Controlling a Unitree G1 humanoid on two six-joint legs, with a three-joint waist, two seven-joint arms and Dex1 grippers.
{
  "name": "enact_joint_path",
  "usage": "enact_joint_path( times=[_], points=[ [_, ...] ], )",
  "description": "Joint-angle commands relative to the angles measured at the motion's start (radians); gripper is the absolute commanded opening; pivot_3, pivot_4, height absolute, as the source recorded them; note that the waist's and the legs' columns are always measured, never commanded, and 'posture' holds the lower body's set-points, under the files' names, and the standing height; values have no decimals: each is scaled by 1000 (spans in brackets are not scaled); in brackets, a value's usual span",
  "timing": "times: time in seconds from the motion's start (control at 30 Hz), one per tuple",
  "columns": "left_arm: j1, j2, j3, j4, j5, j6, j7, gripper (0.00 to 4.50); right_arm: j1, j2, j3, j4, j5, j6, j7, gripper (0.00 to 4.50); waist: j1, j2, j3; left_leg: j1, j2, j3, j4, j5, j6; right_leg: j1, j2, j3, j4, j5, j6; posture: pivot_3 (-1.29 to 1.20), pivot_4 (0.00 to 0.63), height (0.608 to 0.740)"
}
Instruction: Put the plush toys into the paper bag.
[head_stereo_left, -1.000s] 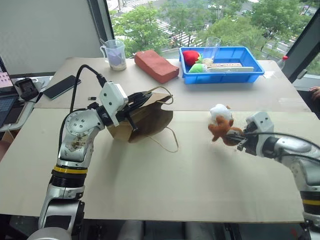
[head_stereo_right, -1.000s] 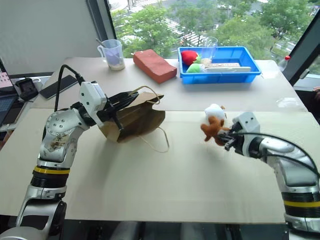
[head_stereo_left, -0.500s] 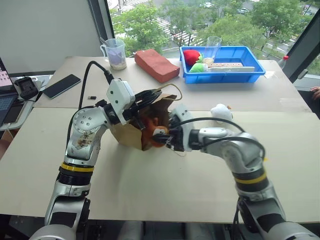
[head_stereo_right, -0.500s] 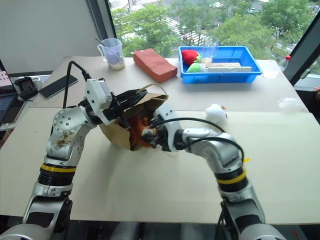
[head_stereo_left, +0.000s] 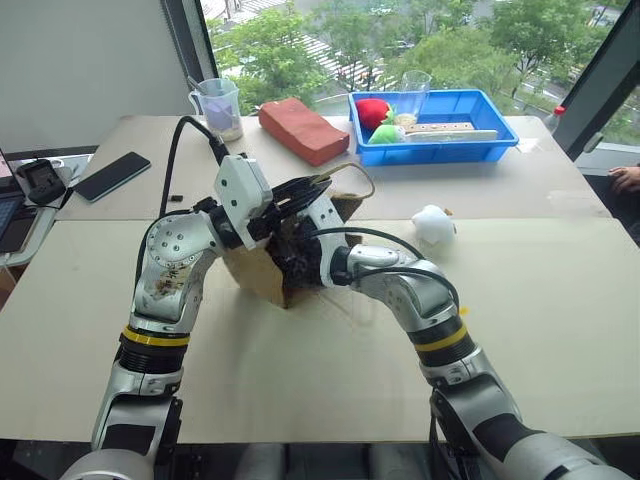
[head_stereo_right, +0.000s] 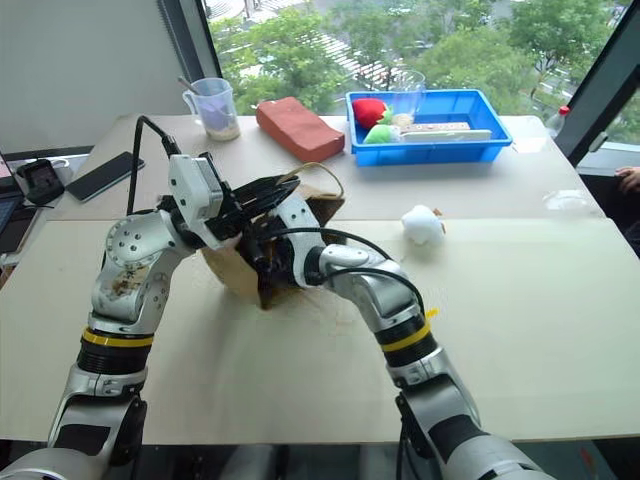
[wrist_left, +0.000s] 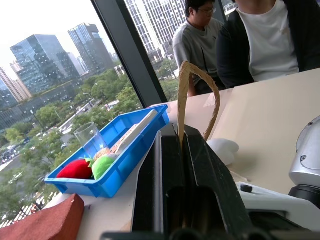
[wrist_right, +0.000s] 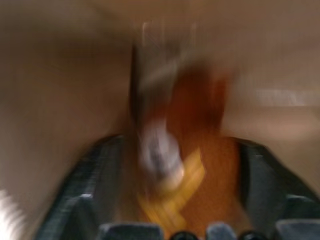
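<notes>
bag (head_stereo_left: 262, 276): lies on its side on the counter (head_stereo_left: 560, 330), mouth toward the right arm, long axis across the counter.
left hand (wrist_left: 182, 150): clamped shut on one bag handle (wrist_left: 186, 87) at the rim, lifting the mouth.
right hand (head_stereo_right: 268, 262): inside the bag mouth, fingers spread wide.
monkey (wrist_right: 192, 165): orange, blurred, between the right fingers inside the bag; grip unclear.
white toy (head_stereo_left: 434, 224): on the counter, well apart from the bag.

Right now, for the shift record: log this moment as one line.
left gripper: shut on paper bag handle | right gripper: in bag mouth, open, monkey between fingers | white plush: on table
</notes>
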Motion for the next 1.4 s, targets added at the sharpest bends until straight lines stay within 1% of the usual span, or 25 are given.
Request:
enact_joint_path(
  times=[0.03, 0.17, 0.27, 0.4, 0.47, 0.57, 0.6, 0.67, 0.7, 0.77, 0.87, 0.93, 1.03, 1.13, 1.23, 1.27, 1.4],
  points=[
    [-3, 6, -3, -33, -15, 0, -10, 0, -3, 9, -11, -11, -28, -82, 3, 4469, -2, 0, 0, 0, 0, 0, 0, 0, 0, 0, 0, 0, 0, 0, 0, 0, 150, 740],
    [-10, 15, 5, -16, -11, -4, -14, 0, 30, -38, -15, -70, -39, -95, 31, 4469, 0, 0, 0, 0, 0, 0, 0, 0, 0, 0, 0, 0, 0, 0, 0, 0, 150, 740],
    [-6, 30, 18, -5, -6, -7, -17, 0, 85, -143, -65, -226, 2, -83, 94, 4469, 6, 0, 0, -1, 0, 0, 0, 0, 0, 0, 0, 0, -1, 0, 0, 0, 150, 740],
    [8, 54, 31, 7, -3, -15, -19, 0, 159, -321, -184, -391, 73, -35, 177, 4469, 10, 0, 0, -2, 0, 0, 0, 0, 0, 0, 0, 0, -2, 0, 0, 0, 150, 740],
    [14, 65, 37, 7, -2, -17, -17, 0, 194, -416, -267, -442, 121, -10, 211, 4469, 10, 0, 0, -2, 0, 0, 0, 0, 0, 1, 0, 0, -2, 0, 0, 0, 150, 740],
    [18, 73, 41, 6, -3, -17, -12, 0, 215, -496, -342, -441, 139, 3, 212, 4469, 6, 0, 0, -1, 0, 0, 0, 0, 1, 1, 0, 0, -3, 0, 0, 0, 150, 740],
    [19, 74, 42, 5, -3, -17, -10, 0, 218, -531, -362, -391, 99, -19, 195, 4469, 5, 0, 0, -1, 0, 0, 0, 0, 1, 1, 0, 0, -3, 0, 0, 0, 150, 740],
    [24, 75, 43, 3, -1, -17, -7, 0, 207, -605, -359, -195, -52, -127, 111, 4469, 6, 0, 0, 0, 0, 2, 0, 0, 1, 1, 0, 1, -4, 0, 0, 0, 150, 740],
    [25, 74, 41, 3, 0, -17, -6, 0, 196, -625, -349, -99, -105, -175, 81, 4469, 7, 0, 0, 0, 0, 2, 1, 0, 1, 3, 0, 1, -7, 0, 0, 0, 150, 740],
    [21, 70, 37, 5, 2, -17, -4, 0, 165, -641, -303, 79, -174, -271, 73, 4469, 14, 0, 0, 2, 0, 3, 1, 0, 1, 7, 0, 1, -12, 0, 0, 0, 150, 740],
    [6, 66, 31, 18, 3, -21, -6, 0, 66, -579, -298, 347, -207, -357, 52, 4469, 6, 0, 0, 1, 0, 3, 0, 0, 1, 6, 0, 2, -13, 0, 0, 0, 150, 740],
    [-3, 64, 28, 24, 4, -23, -8, 0, 9, -541, -297, 479, -221, -405, 55, 4469, -1, 0, 0, 1, 0, 3, 0, 0, 1, 5, 0, 2, -12, 0, 0, 0, 150, 740],
    [-11, 61, 25, 26, 6, -23, -9, 0, -59, -501, -308, 629, -229, -462, 57, 4469, -9, 0, 0, 1, 0, 3, 0, 0, 1, 5, 0, 2, -13, 0, 0, 0, 150, 740],
    [-10, 62, 25, 24, 5, -22, -11, 0, -99, -480, -317, 718, -224, -494, 79, 4469, -8, 0, 0, 0, 0, 3, 0, 0, 0, 5, 0, 2, -13, 0, 0, 0, 150, 740],
    [-3, 65, 26, 18, 5, -20, -10, 0, -110, -470, -324, 749, -217, -520, 109, 3714, -6, 0, 0, -1, 0, 3, 0, 0, 0, 6, 0, 2, -13, 0, 0, 0, 150, 740],
    [-2, 66, 27, 17, 6, -18, -9, 0, -107, -466, -327, 744, -213, -528, 121, 3303, -6, 0, 0, -1, 0, 3, 0, 0, 0, 6, 0, 2, -13, 0, 0, 0, 150, 740],
    [0, 67, 27, 15, 6, -17, -8, 0, -99, -460, -332, 725, -213, -544, 143, 1905, -9, 1, 1, -1, 0, 3, 0, 0, 0, 6, 0, 2, -13, 0, 0, 0, 150, 740]
  ],
)
